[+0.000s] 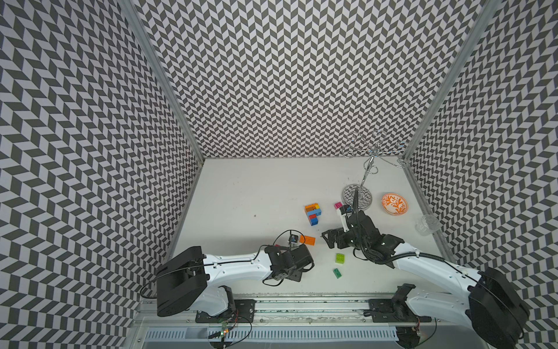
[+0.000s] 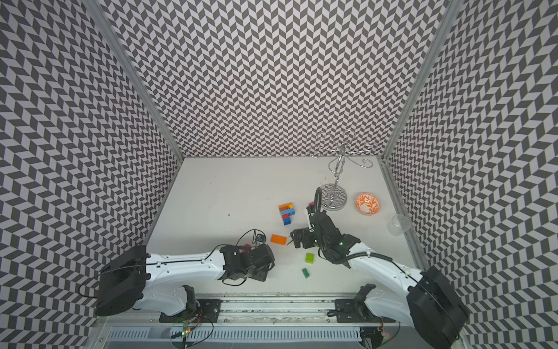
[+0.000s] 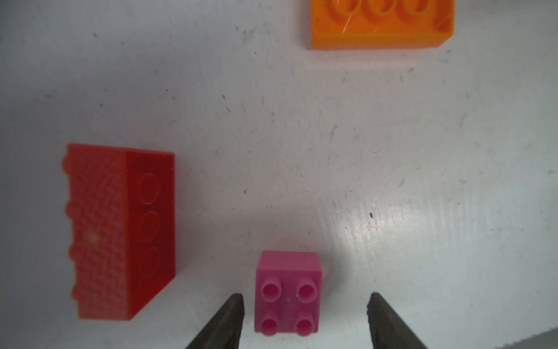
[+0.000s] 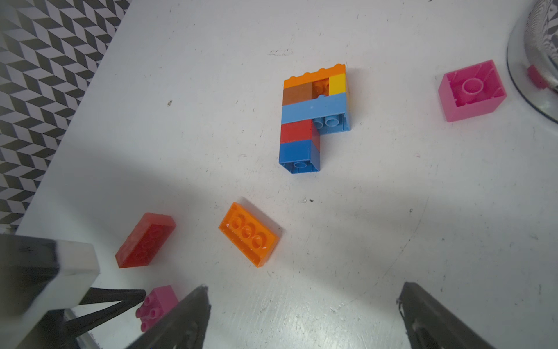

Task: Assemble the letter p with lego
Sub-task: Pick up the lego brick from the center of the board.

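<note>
Pink brick (image 3: pixel 288 293) between parted jaws of left gripper (image 3: pixel 306 297)

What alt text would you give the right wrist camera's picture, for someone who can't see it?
A lego letter P lies flat on a white table. Nearer the camera lie an orange brick, a red brick and a small pink brick; a bigger pink brick sits upside down by a metal base. The right pincer is open and empty.

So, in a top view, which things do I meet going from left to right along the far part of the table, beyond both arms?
Built lego figure → pink brick → metal stand → orange patterned bowl → clear cup.
</note>
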You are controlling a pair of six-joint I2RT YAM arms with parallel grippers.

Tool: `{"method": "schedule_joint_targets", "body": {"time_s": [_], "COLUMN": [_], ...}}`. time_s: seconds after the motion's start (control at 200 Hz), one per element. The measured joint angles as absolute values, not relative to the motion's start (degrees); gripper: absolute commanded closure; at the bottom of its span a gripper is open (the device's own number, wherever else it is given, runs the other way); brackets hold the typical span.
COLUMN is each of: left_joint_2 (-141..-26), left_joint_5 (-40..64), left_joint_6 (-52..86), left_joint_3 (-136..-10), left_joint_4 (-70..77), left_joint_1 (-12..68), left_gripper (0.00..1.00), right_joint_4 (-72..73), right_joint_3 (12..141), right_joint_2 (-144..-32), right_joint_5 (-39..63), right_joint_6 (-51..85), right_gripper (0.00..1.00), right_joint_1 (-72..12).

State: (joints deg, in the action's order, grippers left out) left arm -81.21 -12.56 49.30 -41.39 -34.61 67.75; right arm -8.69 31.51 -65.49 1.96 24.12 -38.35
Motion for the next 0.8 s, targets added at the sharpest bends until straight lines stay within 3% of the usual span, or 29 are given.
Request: {"method": "schedule_joint_targets", "body": {"time_s": [0.446,0.801], "left_joint_2": [-82.1,-81.0], "left_joint_5": [-10.6,-9.1], "left_joint_6": [48.2,46.8], "left_joint_3": [-41.5,-39.9], "left_joint_4": [-32.6,-31.0], "left_joint_1": [65.1,63.5], "left_gripper": [0.51,0.49], "right_joint_4": [-8.1,-7.2], "right_joint_3": [29.6,27.8], "right_joint_2": [-62.8,-59.9], "right_joint_5": [3.2,3.6], "right_joint_6": [24.6,24.9], "right_gripper": [0.01,0.01], "right_joint_1": [-38.0,-38.0]}}
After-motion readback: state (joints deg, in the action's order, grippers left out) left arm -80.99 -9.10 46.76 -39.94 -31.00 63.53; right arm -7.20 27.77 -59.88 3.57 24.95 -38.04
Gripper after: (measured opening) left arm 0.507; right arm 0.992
